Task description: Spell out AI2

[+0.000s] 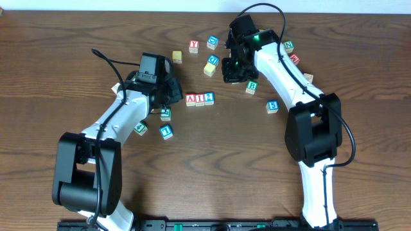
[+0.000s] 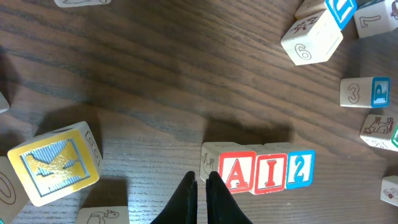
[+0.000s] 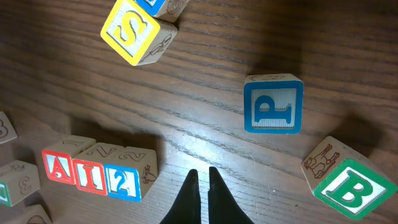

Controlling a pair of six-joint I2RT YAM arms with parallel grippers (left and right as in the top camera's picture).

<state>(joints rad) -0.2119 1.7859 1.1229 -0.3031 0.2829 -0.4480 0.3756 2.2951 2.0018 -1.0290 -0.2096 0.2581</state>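
At the left end of the block row, the left gripper (image 2: 199,185) has its two dark fingers drawn almost together, with only a thin slit between them and nothing held. Its tips hover above the table, short of the A block (image 2: 236,173). That red A block stands pressed against the red I block (image 2: 268,173), and the blue 2 block (image 2: 300,169) is pressed against the I, so the three read A, I, 2 in one straight row near the middle of the wooden table (image 1: 231,141). Farther left in the left wrist view a yellow block (image 2: 53,163) sits tilted. A block marked 6 (image 2: 308,40) and a block marked 3 (image 2: 364,92) lie well apart on the right.

The right gripper (image 3: 200,177) is likewise nearly closed and empty, hanging over bare wood. The row lies to the left in its view. Near it are a blue P block (image 3: 272,106) and a tilted green B block (image 3: 349,190), and a yellow S block (image 3: 132,31) lies farther off. From overhead, a blue 5 block (image 1: 272,106) sits alone beside the right arm.
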